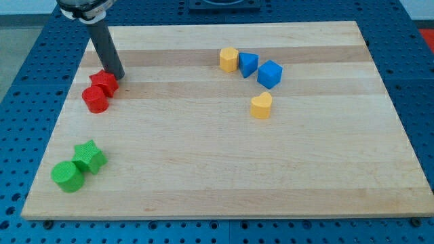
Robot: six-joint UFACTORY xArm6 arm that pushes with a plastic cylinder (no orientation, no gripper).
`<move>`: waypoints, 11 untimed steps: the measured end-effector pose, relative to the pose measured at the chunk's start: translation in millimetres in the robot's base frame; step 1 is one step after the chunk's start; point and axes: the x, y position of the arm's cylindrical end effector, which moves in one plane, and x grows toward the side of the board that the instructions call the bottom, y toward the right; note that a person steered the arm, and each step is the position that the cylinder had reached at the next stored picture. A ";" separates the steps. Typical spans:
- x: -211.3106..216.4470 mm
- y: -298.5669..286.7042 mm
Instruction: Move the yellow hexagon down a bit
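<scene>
One yellow hexagon (228, 59) lies well apart, at 3 o'clock from the rod's tip (119, 74), which touches the red star (104, 82); the pincer's state cannot be told.

Arm cut off at top edge; my tip (117, 74) partly hides red star (104, 82).

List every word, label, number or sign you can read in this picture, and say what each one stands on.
None: no readable text shows anywhere in this view.
The wooden board is bare wood, with no markings.
The blocks, such as the yellow hexagon, the yellow heart and the blue cube, have plain faces.
The dark rod ending in my tip, beside the red star, carries no label.
</scene>
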 end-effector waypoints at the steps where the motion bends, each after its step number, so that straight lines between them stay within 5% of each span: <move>1: 0.0 -1.8; 2: -1.6 2.2; 6: -86.2 178.4; 11: -61.6 252.2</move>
